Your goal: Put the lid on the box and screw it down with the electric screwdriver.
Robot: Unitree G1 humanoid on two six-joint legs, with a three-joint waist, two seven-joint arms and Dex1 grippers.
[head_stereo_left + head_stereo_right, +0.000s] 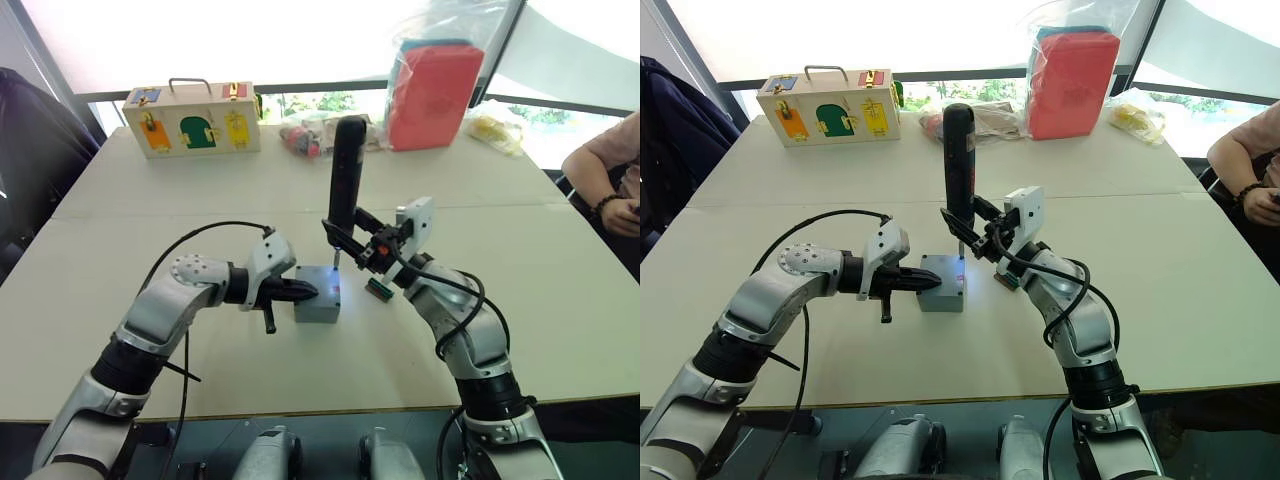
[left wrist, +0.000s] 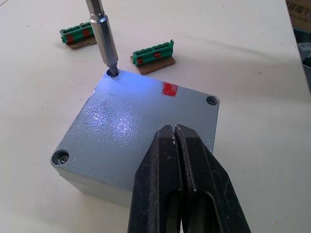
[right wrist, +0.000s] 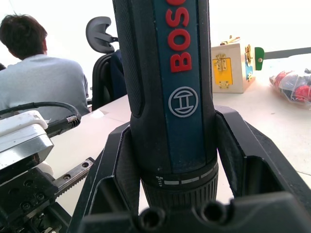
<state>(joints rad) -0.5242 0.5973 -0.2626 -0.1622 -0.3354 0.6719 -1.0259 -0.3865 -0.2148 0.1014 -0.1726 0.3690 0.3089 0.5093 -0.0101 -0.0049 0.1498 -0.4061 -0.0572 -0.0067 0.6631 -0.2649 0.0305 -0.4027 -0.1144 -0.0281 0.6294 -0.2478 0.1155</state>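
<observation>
The grey lid (image 2: pixel 131 121), marked with a small red patch, lies on top of the grey box (image 1: pixel 318 298) in the middle of the table. My left gripper (image 2: pixel 174 132) is shut, its black tips resting on about the middle of the lid. The electric screwdriver (image 1: pixel 346 170) stands upright over the box with my right gripper (image 1: pixel 352 242) shut around its lower body. Its metal bit (image 2: pixel 102 34) sits in the lid's far corner screw hole, and blue light from the tip falls on the lid. Screws show in two other corners.
Two green terminal blocks (image 2: pixel 153 52) lie on the table just to the right of the box. At the far edge are a wooden case with coloured doors (image 1: pixel 192 120), bagged items (image 1: pixel 305 135) and a red bag (image 1: pixel 433 92). A person (image 1: pixel 605 170) sits at the right.
</observation>
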